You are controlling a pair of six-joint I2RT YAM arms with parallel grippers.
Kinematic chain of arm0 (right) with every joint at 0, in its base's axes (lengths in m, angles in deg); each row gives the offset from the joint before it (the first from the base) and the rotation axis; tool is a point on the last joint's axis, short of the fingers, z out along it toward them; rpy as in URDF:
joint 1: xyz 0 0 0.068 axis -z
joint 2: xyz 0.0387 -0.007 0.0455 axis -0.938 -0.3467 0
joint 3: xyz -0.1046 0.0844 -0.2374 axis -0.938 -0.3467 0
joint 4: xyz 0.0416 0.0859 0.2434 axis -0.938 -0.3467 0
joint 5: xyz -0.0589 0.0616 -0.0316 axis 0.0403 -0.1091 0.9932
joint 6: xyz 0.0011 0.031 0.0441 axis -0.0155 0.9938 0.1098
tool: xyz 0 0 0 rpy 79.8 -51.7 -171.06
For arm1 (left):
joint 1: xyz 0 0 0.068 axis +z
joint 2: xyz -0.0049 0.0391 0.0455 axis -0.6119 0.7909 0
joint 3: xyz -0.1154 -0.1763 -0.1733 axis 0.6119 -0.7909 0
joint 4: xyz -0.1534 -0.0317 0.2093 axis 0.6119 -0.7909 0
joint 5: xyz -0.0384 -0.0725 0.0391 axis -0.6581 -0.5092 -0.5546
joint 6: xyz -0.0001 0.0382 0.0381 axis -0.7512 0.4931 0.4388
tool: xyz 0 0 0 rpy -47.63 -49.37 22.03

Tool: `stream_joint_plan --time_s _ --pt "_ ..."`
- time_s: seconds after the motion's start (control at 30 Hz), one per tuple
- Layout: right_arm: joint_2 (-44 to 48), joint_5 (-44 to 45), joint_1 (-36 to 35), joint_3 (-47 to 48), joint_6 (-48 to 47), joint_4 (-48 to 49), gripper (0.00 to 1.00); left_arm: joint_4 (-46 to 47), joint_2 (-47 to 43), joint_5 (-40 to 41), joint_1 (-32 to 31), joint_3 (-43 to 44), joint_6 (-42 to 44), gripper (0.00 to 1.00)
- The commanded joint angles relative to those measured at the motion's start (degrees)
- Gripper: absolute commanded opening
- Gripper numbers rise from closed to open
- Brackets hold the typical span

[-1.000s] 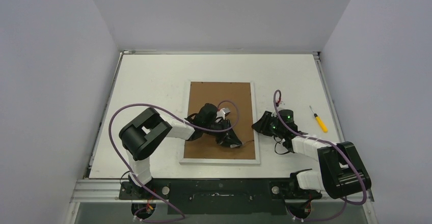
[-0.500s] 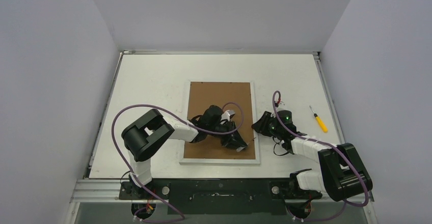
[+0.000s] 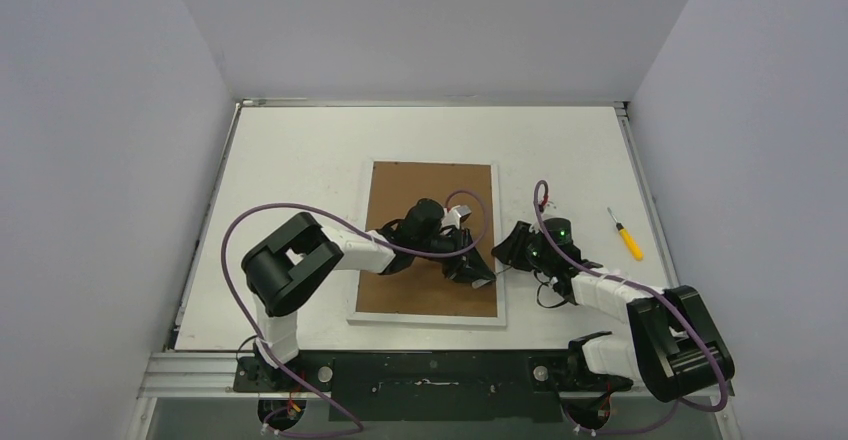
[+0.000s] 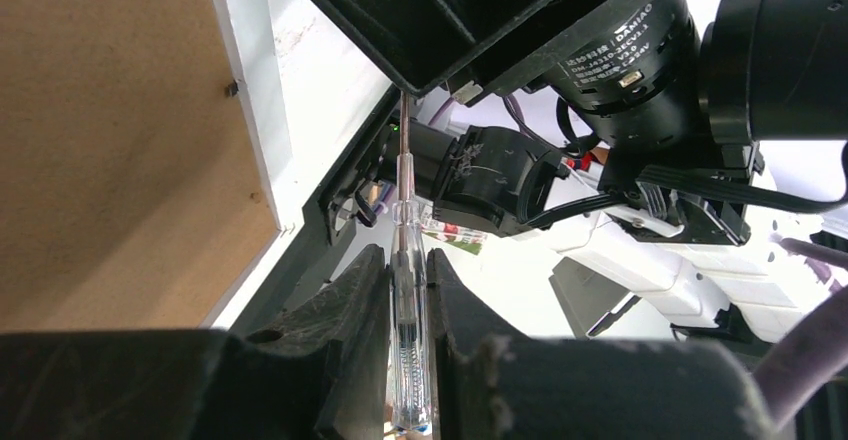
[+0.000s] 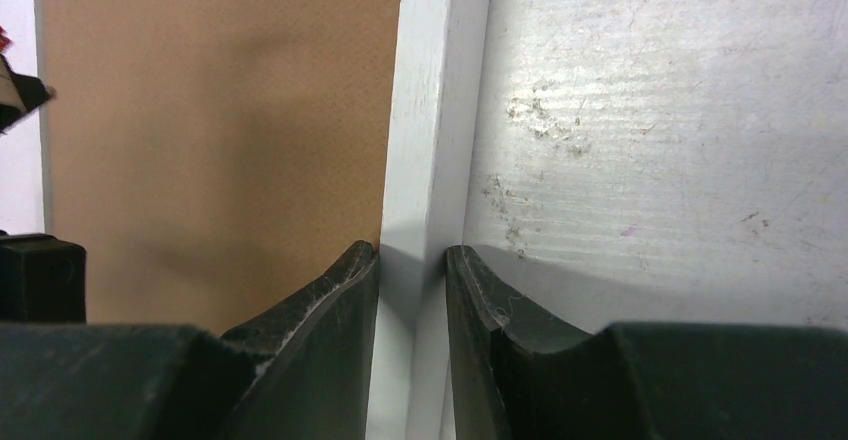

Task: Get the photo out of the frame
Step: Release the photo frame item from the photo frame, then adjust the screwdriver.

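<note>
Now, your left gripper [image 4: 405, 270] is clamped on a clear screwdriver [image 4: 408, 330]. Its shaft points past the right rail of the frame [image 3: 425, 319], off the board [image 4: 110, 140] and toward the right gripper [image 5: 412, 270]. That gripper pinches the white rail, one finger on the board side and one on the table [image 5: 650, 110] side. The frame lies back-up, white-edged and brown-backed, its long axis running away from the bases. A small dark tab [image 4: 232, 88] sits where board meets rail, left of the shaft in the left wrist view, so the tip likely has to swing back that way. You cannot see the photo; presumably it lies under the board.
</note>
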State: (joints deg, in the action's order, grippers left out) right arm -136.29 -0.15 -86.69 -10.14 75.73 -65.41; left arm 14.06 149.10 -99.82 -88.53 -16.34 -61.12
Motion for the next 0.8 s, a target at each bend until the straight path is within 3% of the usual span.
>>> stream_joint_plan --time_s 0.0,0.1,0.23,0.4,0.57,0.77 --pt "2.34 -3.01 0.07 1.34 -1.22 -2.75 0.05 -0.78 -6.54 0.47 2.01 -0.87 5.71 0.0" --pt "2.88 -3.9 0.65 2.79 -2.7 -5.6 0.11 -4.11 -9.24 -0.52 3.71 -4.06 9.15 0.0" --pt "5.51 -4.09 0.94 5.01 -4.78 -10.09 0.37 -15.77 -12.68 -0.19 5.1 -4.9 18.2 0.0" --pt "9.07 -4.9 0.81 8.71 -6.69 -17.02 0.38 -21.3 -14.92 0.7 5.64 -4.09 23.47 0.0" --pt "12.67 -2.73 -2.26 11.51 -8.32 -23.16 0.53 -21.07 -14.29 0.34 5.46 -2.22 23.85 0.0" --pt "13.08 1.89 -7.66 13.18 -9.55 -27.76 0.5 -20.66 -13.37 -0.73 5.37 -0.18 23.66 0.0"
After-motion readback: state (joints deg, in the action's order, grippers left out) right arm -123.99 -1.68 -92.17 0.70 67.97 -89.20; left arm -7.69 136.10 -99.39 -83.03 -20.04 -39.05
